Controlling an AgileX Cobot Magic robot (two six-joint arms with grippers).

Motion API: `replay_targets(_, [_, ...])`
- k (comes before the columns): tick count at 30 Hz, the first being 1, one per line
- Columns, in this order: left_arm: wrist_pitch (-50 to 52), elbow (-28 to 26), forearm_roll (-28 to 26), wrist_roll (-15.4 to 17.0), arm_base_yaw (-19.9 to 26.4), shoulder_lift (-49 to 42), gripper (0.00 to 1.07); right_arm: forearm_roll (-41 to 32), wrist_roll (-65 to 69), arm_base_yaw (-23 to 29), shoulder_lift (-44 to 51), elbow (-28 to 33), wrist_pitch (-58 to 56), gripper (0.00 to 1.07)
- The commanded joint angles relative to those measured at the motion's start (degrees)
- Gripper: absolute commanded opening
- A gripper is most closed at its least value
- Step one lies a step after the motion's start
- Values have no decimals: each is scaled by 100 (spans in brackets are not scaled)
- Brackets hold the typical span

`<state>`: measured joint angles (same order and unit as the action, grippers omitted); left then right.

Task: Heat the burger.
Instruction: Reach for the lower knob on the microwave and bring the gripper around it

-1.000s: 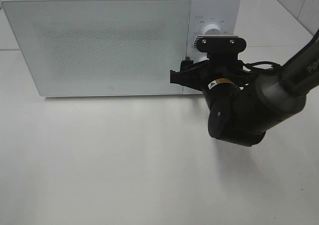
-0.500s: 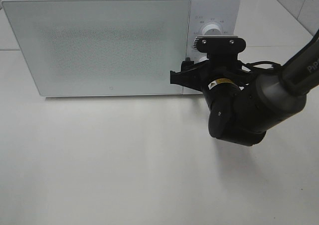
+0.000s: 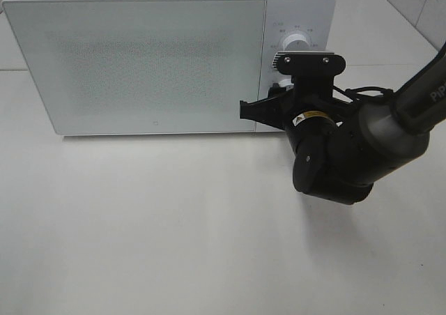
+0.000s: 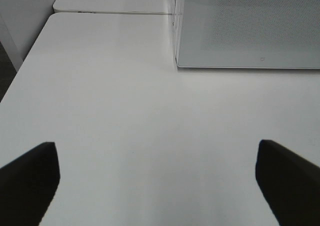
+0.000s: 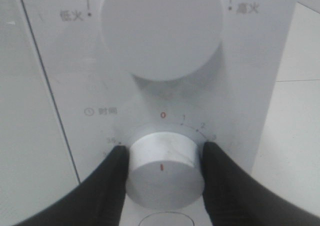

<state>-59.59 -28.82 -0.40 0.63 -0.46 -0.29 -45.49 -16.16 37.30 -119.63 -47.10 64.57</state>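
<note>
Two arms share this job, and only one is busy. On the far left, the left gripper (image 4: 156, 153) hangs over the bare table (image 3: 139, 224) with its jaws wide apart and nothing between them; I judge that it waits there to keep out of the way. Next comes the microwave (image 3: 42, 85), with its door (image 3: 139, 64) closed. The door is frosted, so the burger is not visible in any view; most likely it sits inside, but I cannot confirm this. At the right side of the microwave, the right gripper (image 5: 165, 147) is at the control panel, and its fingers (image 5: 107, 186) press on both sides of the timer knob (image 5: 162, 173), so it is clamped on it. The red mark on this knob points at 0, so I think the heating time is not yet set and a turn is the step in hand. The upper knob (image 5: 161, 31) is close above, but nothing stands in the way of the fingers.
</note>
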Motion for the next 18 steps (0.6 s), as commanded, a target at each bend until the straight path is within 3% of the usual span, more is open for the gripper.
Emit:
replay_targets(1, [17, 11, -52, -17, 0, -126, 102, 344, 40, -63, 11, -115, 516, 0])
replay_targets(12, [17, 11, -52, -17, 0, -126, 102, 361, 178, -63, 11, -115, 997, 0])
replay_targets(17, [17, 11, -52, -17, 0, -126, 102, 498, 1123, -63, 11, -115, 1192, 0])
replay_targets(18, [17, 11, -52, -17, 0, -126, 102, 693, 1828, -63, 11, -115, 1295, 0])
